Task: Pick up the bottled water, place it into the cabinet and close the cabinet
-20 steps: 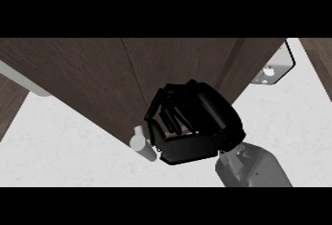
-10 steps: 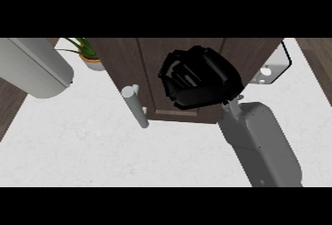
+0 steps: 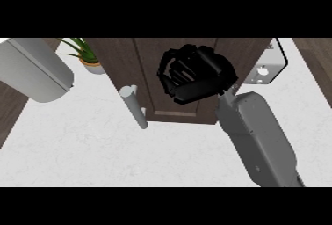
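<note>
Looks like a home kitchen: a dark wood cabinet (image 3: pixel 188 79) with a silver bar handle (image 3: pixel 134 107) stands on a pale speckled counter (image 3: pixel 97 154), a small potted plant (image 3: pixel 88 55) behind, and a grey rounded appliance (image 3: pixel 32 70), perhaps a toaster, at left.

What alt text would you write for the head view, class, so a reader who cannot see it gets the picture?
The robot's right hand, fingers curled, is against a dark wooden cabinet door on a white counter, beside the door's grey bar handle. A potted plant and a grey rounded object sit at upper left.
</note>
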Controlling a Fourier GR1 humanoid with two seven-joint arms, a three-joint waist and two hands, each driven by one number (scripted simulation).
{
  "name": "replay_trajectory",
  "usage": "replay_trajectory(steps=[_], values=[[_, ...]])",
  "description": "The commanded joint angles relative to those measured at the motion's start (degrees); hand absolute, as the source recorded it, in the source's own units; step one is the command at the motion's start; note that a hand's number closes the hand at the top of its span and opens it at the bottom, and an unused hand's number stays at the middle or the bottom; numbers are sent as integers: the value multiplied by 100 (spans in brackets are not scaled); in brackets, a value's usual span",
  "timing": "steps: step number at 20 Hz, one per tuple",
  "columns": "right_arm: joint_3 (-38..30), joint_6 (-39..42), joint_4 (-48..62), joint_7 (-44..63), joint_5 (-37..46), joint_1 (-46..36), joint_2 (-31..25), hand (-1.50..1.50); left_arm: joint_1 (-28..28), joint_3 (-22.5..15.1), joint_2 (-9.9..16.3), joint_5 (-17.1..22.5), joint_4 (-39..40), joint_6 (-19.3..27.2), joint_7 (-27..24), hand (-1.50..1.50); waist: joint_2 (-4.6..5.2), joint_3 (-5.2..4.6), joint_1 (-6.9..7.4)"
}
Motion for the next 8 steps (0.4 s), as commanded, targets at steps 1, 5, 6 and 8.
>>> replay_trajectory(steps=[1,5,6,8], values=[[-251,-357,1011,-4,-95,-917,241,150,38,173,32,176,-187,14,153,-150,214,-90,209],[-154,-166,936,21,-403,-888,240,150,-160,201,128,185,101,-81,252,-150,219,-93,171],[-306,-72,960,109,-351,-912,216,150,-18,-115,-268,-86,27,-212,152,-150,204,-95,225],[-243,-15,963,171,-381,-967,239,150,-90,1,-126,53,-79,-147,240,-150,216,-93,209]])
